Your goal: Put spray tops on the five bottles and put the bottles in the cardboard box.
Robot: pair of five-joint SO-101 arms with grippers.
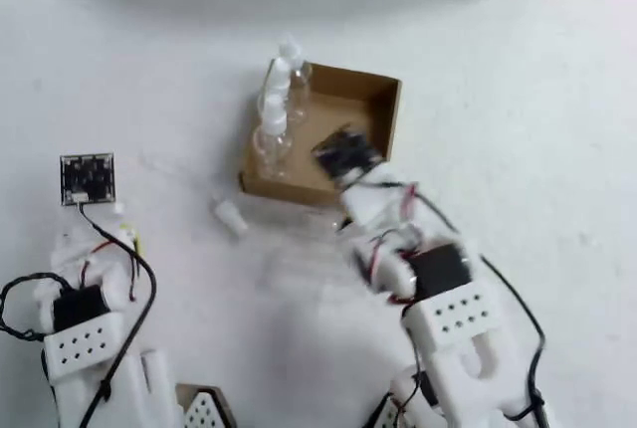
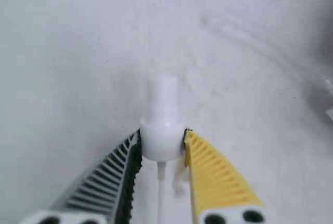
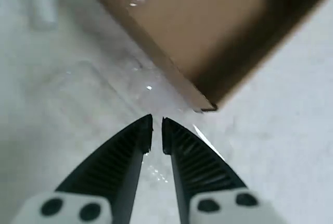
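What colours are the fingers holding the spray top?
The fingers are yellow and grey, clearest in the left wrist view.

**High view.** Bright, even light from overhead washes the white table (image 1: 518, 100) almost to glare, and the shadows on it are faint. The cardboard box (image 1: 373, 100) is darkest along its inner wall at 3 o'clock. The clear bottles (image 1: 274, 134) inside carry small highlights.

**Left wrist view.** Soft, diffuse light. The spray top (image 2: 161, 135) casts only a weak grey shadow.

**Right wrist view.** 1 deep shadow fills the box corner, and bright glints mark the clear bottle (image 3: 88, 94) on the table.
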